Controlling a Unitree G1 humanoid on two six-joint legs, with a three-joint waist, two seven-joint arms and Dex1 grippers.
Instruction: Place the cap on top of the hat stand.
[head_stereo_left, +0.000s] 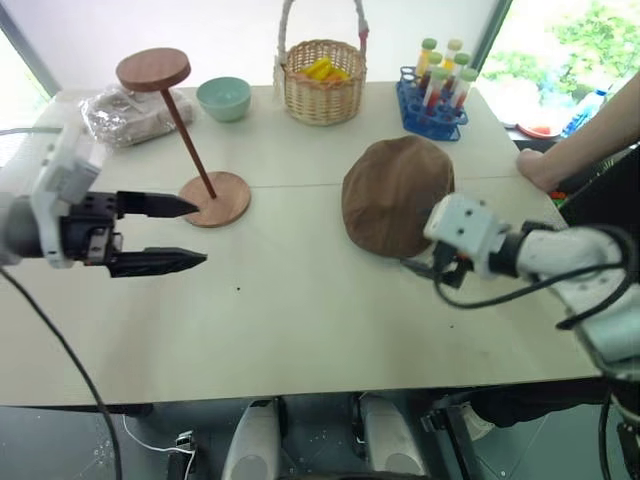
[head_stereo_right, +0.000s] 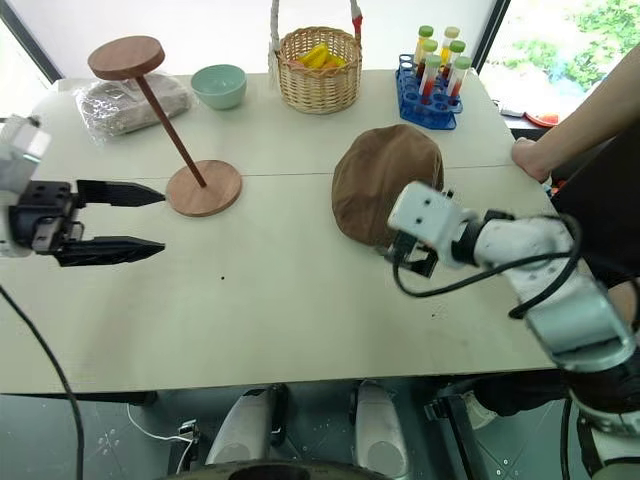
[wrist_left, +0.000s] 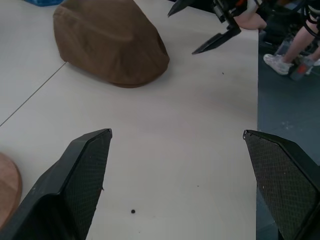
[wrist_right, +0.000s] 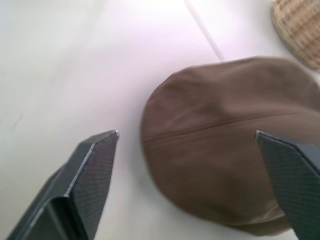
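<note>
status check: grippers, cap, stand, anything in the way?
Left gripper open, empty, by hat stand. Right gripper open, at cap, no grip. Cap flat on table. Person's hand on table edge beyond cap.

Work surface and surroundings
Pale table with one seam running left to right; dark grey floor at its near edge; bright windows far right; white wall behind.

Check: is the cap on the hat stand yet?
No. The cap lies flat on the table; the hat stand has a bare top disc.
</note>
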